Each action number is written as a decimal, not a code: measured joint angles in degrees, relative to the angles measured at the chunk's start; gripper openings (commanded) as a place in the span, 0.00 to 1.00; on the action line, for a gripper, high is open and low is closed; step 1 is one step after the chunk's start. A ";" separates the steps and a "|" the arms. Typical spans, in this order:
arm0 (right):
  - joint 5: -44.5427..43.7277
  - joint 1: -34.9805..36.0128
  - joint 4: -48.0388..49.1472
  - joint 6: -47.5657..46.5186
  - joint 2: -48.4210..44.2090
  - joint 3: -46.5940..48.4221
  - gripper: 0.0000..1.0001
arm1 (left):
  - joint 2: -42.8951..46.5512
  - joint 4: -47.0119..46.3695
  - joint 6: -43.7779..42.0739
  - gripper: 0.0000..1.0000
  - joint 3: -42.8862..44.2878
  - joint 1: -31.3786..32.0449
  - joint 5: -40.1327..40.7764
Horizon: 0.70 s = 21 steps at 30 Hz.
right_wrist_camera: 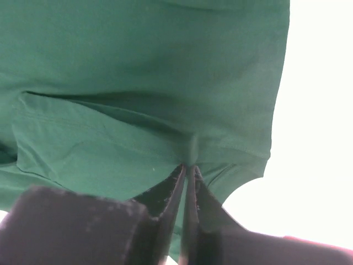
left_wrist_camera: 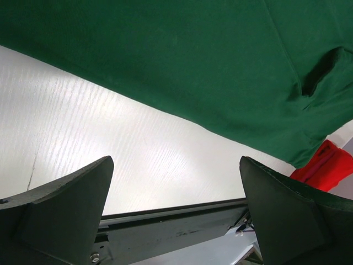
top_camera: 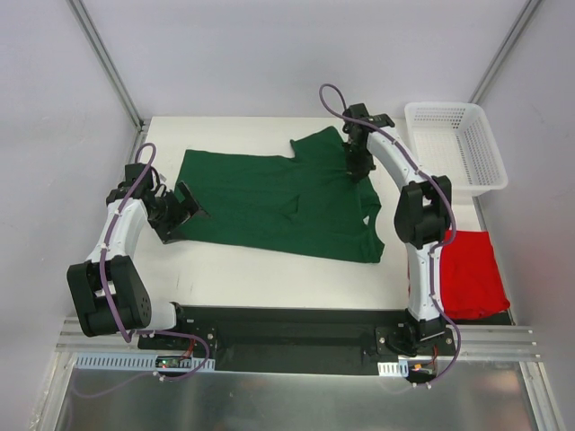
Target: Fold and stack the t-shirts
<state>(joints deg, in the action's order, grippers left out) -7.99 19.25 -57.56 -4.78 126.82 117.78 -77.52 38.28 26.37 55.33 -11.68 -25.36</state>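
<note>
The dark green cotton t-shirt [top_camera: 278,197] lies spread flat mid-counter [top_camera: 269,269]. The right gripper [right_wrist_camera: 189,165] has its jaws clamped on a fabric fold, apparently near a sleeve. The left gripper [left_wrist_camera: 176,165] stands jaws apart, just beside the left hem. A red folded t-shirt [top_camera: 472,274] lies at the right, with a white mesh basket [top_camera: 445,106] beyond it.

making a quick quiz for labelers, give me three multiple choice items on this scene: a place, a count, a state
1. Where does the red t-shirt lie? A in the basket; B off the far edge; C on the table's near right corner.
2. How many t-shirts show? A one; B two; C four.
3. How do the right jaws stand? A shut on the green t-shirt; B wide open; C gripping the basket.
1 C, it shows at the near right of the top view. 2 B, one green, one red. 3 A, the right wrist view shows them pinching green cloth.
</note>
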 measured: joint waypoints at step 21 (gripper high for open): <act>7.48 11.17 5.60 3.69 -24.24 -21.29 0.96 | -17.68 3.58 -1.73 0.99 21.53 3.37 2.32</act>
<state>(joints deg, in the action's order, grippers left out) -0.51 30.41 -51.96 -1.08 102.59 96.49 -95.20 41.87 24.64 76.86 -8.32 -23.05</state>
